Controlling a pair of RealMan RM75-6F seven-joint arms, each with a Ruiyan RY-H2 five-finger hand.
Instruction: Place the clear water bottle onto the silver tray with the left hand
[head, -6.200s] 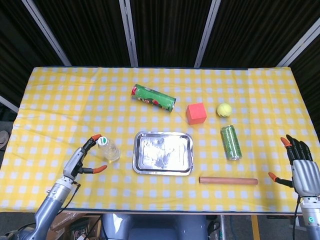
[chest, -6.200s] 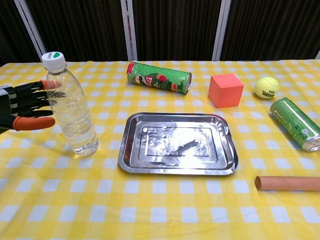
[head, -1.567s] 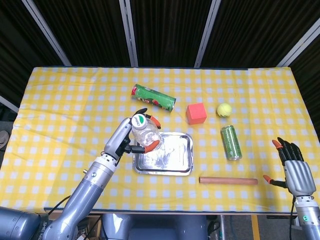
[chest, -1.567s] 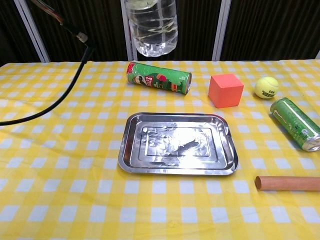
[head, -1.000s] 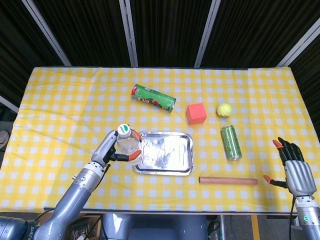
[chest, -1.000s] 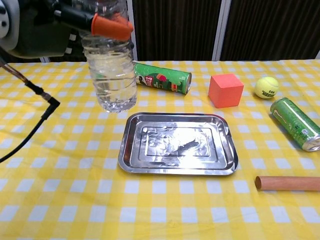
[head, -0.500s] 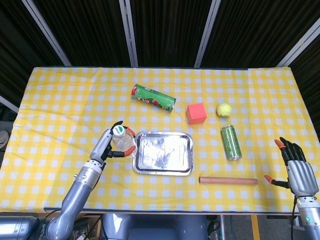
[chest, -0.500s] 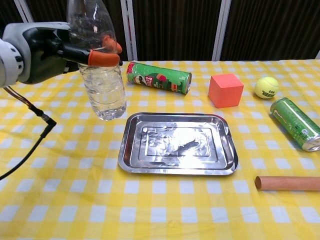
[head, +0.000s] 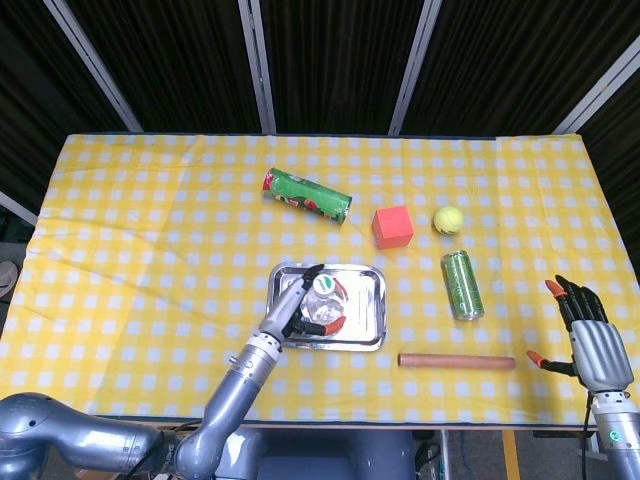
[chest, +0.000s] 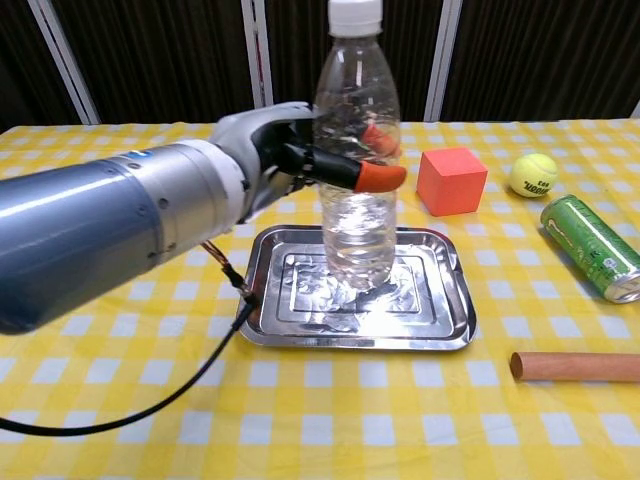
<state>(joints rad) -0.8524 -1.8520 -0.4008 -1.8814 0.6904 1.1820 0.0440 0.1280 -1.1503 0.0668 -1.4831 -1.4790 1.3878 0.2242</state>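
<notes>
Clear bottle (chest: 357, 150), silver tray (chest: 447, 320), yellow-checked cloth (chest: 120, 400).

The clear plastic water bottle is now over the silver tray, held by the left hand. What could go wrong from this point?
1. The clear plastic water bottle is tall and narrow; if the left hand lets go while it leans, it may topple on the silver tray.
2. The fingers wrap its middle; pulling away sideways could drag the bottle over.
3. A toppled bottle could roll off the tray's low rim onto the yellow checked cloth.
</notes>
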